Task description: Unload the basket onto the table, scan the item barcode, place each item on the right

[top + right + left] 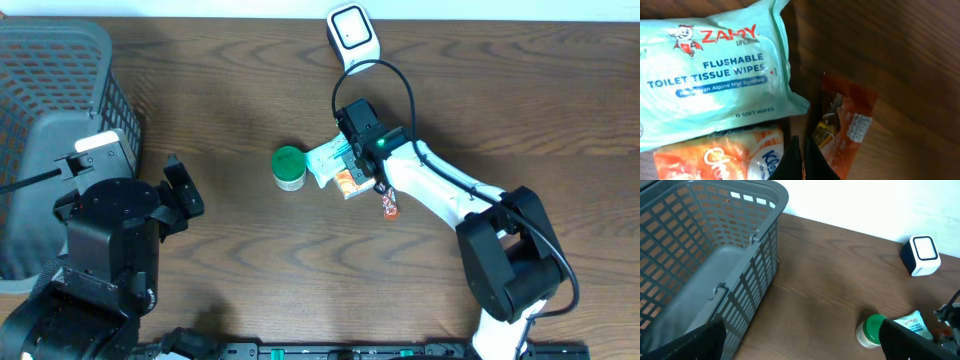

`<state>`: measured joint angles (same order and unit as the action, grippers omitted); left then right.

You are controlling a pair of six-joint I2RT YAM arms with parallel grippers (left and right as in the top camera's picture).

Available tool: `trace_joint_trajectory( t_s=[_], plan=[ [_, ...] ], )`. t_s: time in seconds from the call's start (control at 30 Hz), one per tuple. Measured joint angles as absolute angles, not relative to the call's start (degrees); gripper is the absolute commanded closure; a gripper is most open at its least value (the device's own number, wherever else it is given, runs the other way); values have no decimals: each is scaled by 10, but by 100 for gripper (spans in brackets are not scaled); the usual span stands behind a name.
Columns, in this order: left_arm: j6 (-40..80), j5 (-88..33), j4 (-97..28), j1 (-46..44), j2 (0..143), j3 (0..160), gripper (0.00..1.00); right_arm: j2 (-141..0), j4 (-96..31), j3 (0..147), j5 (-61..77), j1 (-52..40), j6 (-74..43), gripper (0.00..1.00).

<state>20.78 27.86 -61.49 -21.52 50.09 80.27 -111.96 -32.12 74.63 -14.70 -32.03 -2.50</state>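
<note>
Right wrist: right jaws closed, empty, beside sachet [842,125]; open before gripping; scanner [350,30] at 12 o'clock. Left jaws wide, empty.

A grey basket [715,245] fills the frame's left; on the worktop [830,275] a scanner [921,255] sits upper right, a green-lidded jar [870,329] lower right.

place: mock shop checkout | cues: shopping basket [118,105], barcode scanner [350,30]
</note>
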Motion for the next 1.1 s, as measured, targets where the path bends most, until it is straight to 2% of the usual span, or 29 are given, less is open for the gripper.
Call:
trace_joint_trajectory(
  t_s=[0.27, 0.57, 0.97, 1.1],
  plan=[
    [208, 279, -615, -215, 501, 803, 2, -1150, -338, 745, -72, -325, 3, 99],
    [208, 279, -615, -215, 501, 803, 2, -1150, -372, 749, -46, -387, 10, 99],
    [208, 279, -615, -215, 501, 803, 2, -1150, -582, 917, -133, -385, -65, 99],
    [208, 279, -615, -215, 501, 803, 2, -1150, -622, 927, -165, -372, -75, 99]
  ],
)
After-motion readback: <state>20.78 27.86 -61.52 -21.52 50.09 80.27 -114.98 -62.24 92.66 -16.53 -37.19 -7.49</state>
